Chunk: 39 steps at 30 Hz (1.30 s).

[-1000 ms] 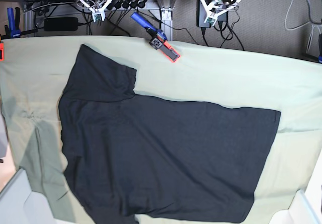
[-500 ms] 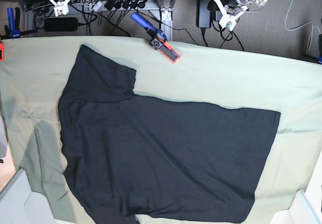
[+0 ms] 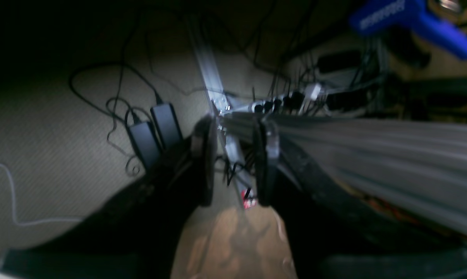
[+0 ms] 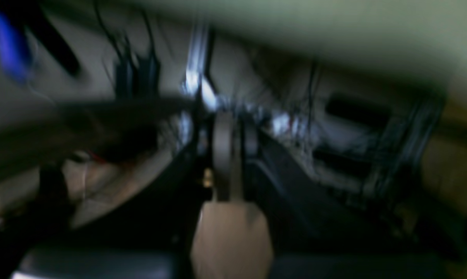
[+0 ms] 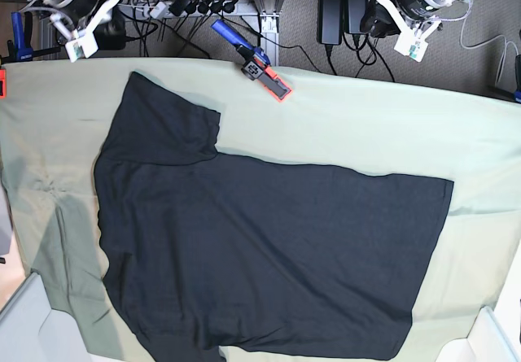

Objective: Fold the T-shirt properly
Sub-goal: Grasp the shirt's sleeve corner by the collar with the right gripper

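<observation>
Both tools, left [image 5: 409, 46] slightly parted, right [image 5: 77, 46] unclear, hang empty beyond the T-shirt [image 5: 260, 240], near a clamp [image 5: 252, 61].

A pale green cloth [image 5: 350, 126] covers the bench, wrinkled toward nine o'clock. Beyond its far edge, at twelve o'clock, lies grey carpet [image 5: 440, 61] under a tangle of black cables [image 5: 187, 8] and a power strip [image 5: 159, 8]. Two black power bricks [image 5: 330, 16] sit near one o'clock. A blue and orange clamp [image 5: 252, 59] grips the bench edge. An aluminium frame post [image 5: 269, 16] stands behind.
</observation>
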Tool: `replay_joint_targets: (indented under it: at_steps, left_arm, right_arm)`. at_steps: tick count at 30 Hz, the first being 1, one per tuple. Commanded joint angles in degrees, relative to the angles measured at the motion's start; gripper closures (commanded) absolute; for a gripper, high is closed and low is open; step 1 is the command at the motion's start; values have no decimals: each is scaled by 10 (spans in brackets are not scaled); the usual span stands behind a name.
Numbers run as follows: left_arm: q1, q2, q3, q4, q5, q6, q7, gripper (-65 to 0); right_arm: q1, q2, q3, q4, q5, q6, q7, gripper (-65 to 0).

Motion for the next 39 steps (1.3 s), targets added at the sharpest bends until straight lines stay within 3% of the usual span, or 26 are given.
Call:
replay_joint_targets:
  at_steps: [1, 5, 7, 9, 19, 27, 31, 39]
  left_arm:
    - [12, -3, -5, 14, -7, -6, -6, -199]
    - [28, -3, -5, 18, -7, -6, -6, -199]
    - [34, -4, -5, 18, -6, -6, -6, -199]
    - [37, -8, -5, 18, -7, -5, -4, -199]
    - [47, -32, -5, 18, -3, -5, 3, -199]
    - [47, -32, -24, 19, -7, -5, 2, -200]
    - [45, -34, -60, 19, -30, -5, 2, -231]
    - [39, -70, -127, 23, -87, -5, 2, -245]
  right_arm:
    - [0, 8, 21, 30, 11, 20, 7, -88]
    - [39, 4, 74, 81, 37, 16, 7, -321]
    - [72, -7, 88, 81, 38, -10, 2, -387]
    - [106, -19, 88, 68, 37, -27, -2, -391]
    - [209, -116, 87, -95, 81, -25, -29, -390]
    - [219, -175, 53, -106, 86, -23, -37, -390]
    - [221, -200, 27, -106, 79, -23, -37, -390]
    - [222, -234, 5, -106, 66, -23, -36, -376]
